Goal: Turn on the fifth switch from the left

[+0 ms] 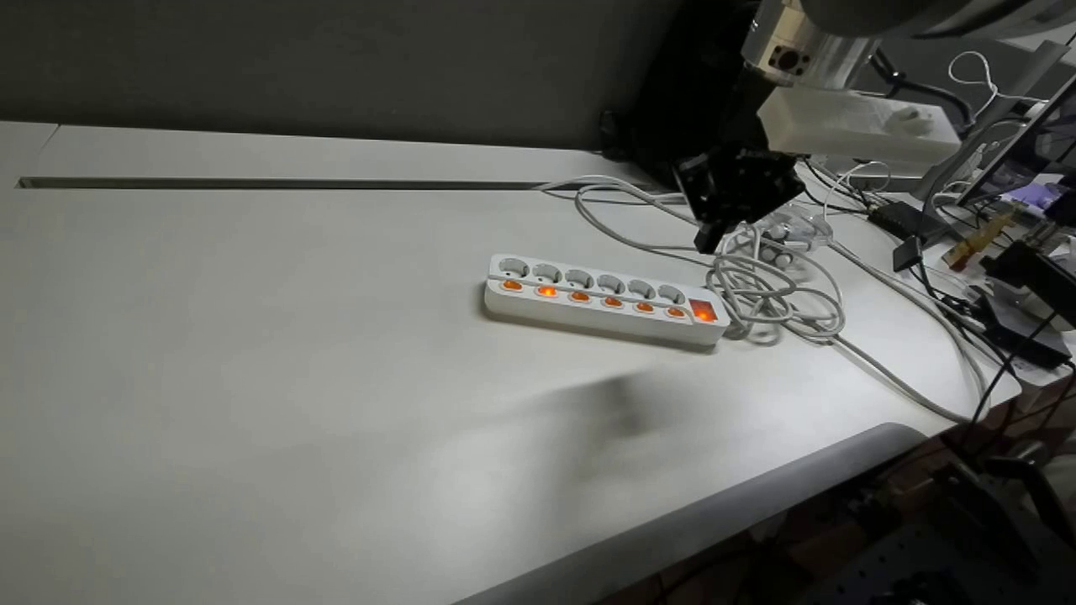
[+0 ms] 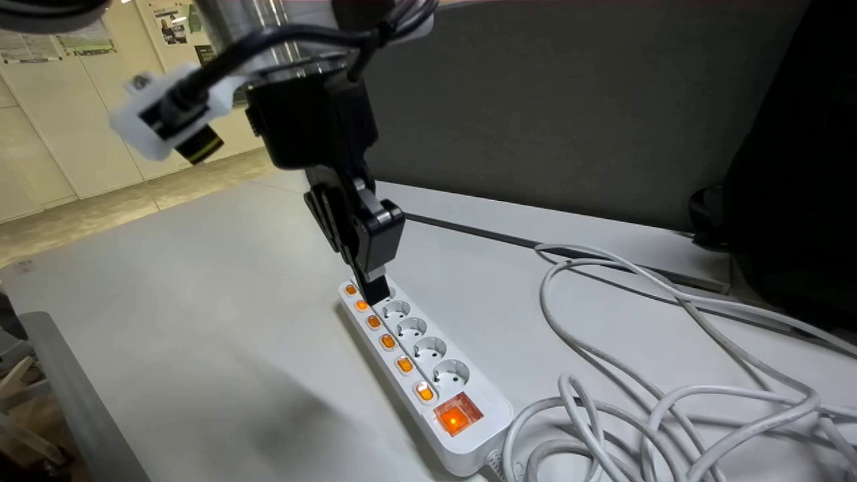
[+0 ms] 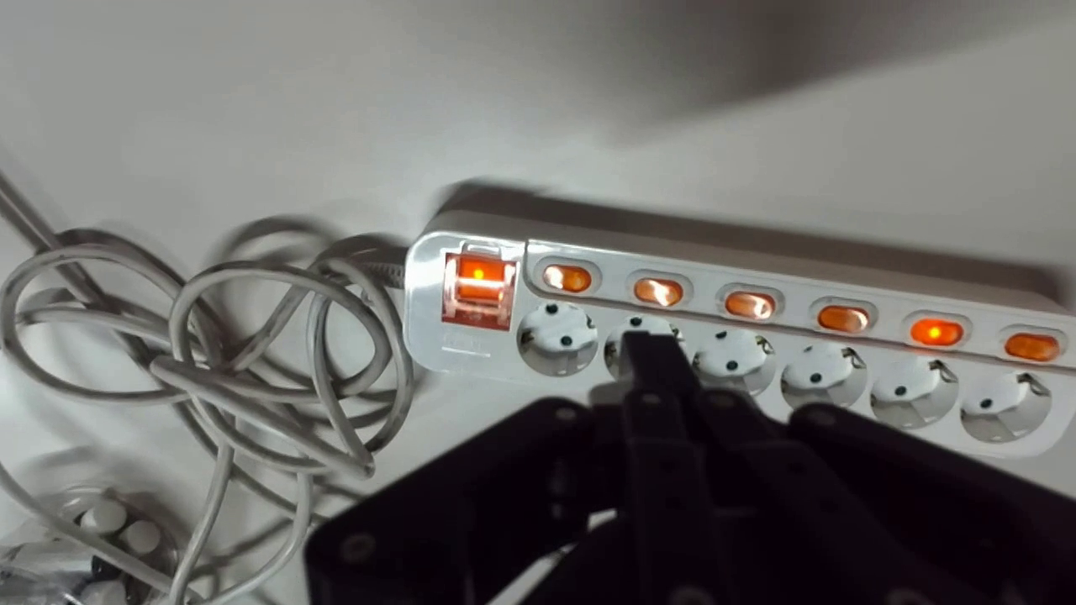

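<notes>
The white power strip [image 1: 605, 324] lies on the table with a row of small orange switches. It also shows in an exterior view [image 2: 492, 402] and the wrist view [image 3: 458, 357]. The fifth switch [image 1: 644, 307] looks unlit, orange, beside the last small switch; it shows in an exterior view [image 2: 404, 364] and, reversed, in the wrist view [image 3: 658, 291] with a white glare. The second switch [image 3: 936, 332] glows. My gripper [image 3: 660, 353] is shut and empty. Its fingertips hang above the strip, over the socket beside the fifth switch in the wrist view. The gripper shows in both exterior views [image 1: 708, 239] [image 2: 376, 289].
The large main switch [image 1: 703, 310] glows at the strip's cable end. Coiled grey-white cable [image 1: 769, 281] lies beside that end. A clear bag [image 1: 790, 227] with small round items sits by the coil. A dark panel [image 1: 336, 67] stands behind the table.
</notes>
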